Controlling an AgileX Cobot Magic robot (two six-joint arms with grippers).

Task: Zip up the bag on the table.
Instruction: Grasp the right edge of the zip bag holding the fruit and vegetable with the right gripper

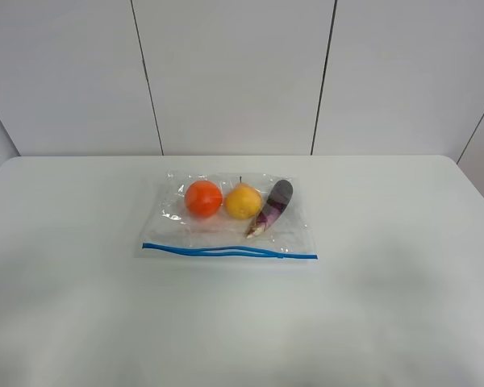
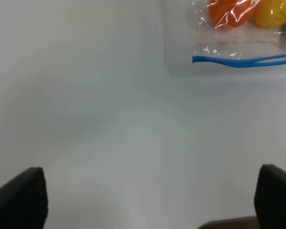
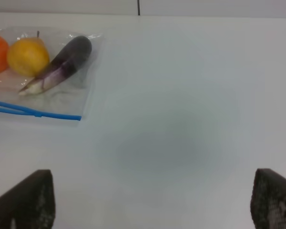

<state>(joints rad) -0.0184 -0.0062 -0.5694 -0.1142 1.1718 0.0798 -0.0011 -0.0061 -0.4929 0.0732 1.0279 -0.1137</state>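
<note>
The clear crinkly bag [image 1: 226, 222] lies flat in the middle of the white table [image 1: 387, 306], its blue zipper strip [image 1: 226, 251] along the near edge, the strip's two tracks parted near the middle. Inside are an orange fruit [image 1: 203, 198], a yellow fruit [image 1: 243, 201] and a purple eggplant [image 1: 271, 207]. Neither arm shows in the exterior high view. My left gripper [image 2: 150, 200] stands open over bare table, short of the bag's left zipper end [image 2: 195, 59]. My right gripper [image 3: 152, 200] is open too, well off the bag's right zipper end [image 3: 76, 117].
Grey-white wall panels [image 1: 234, 72] rise behind the table's far edge. Bare tabletop surrounds the bag on every side.
</note>
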